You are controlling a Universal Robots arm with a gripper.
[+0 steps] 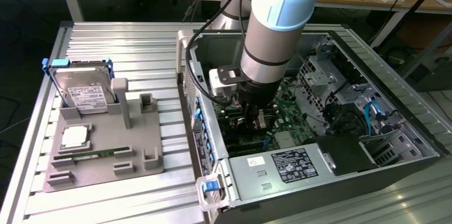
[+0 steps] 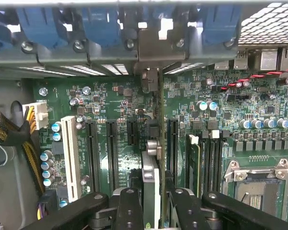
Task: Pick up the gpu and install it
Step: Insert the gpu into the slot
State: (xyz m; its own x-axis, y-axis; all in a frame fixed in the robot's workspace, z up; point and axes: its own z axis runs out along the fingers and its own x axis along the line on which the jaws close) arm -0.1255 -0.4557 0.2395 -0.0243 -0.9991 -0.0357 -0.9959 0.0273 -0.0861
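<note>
Green and thin, seen edge-on, the gpu [image 2: 157,191] stands upright, clamped between the end effector [image 2: 151,203] fingers, low over the motherboard [image 2: 115,100] inside the open computer case [image 1: 211,181], near its middle. The step in hand is seating. The card edge seems lined up with a black slot [image 2: 173,143], though the angle is poor; next calls for straight, even downward pressure.

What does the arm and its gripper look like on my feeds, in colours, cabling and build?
The arm is a silver-grey tube with light blue joint caps and a dark band near the wrist. A black cable runs down its side to a black bracket and a white block above the gripper. In the wrist view the gripper has black jointed metal linkages with round pivot bolts.
</note>
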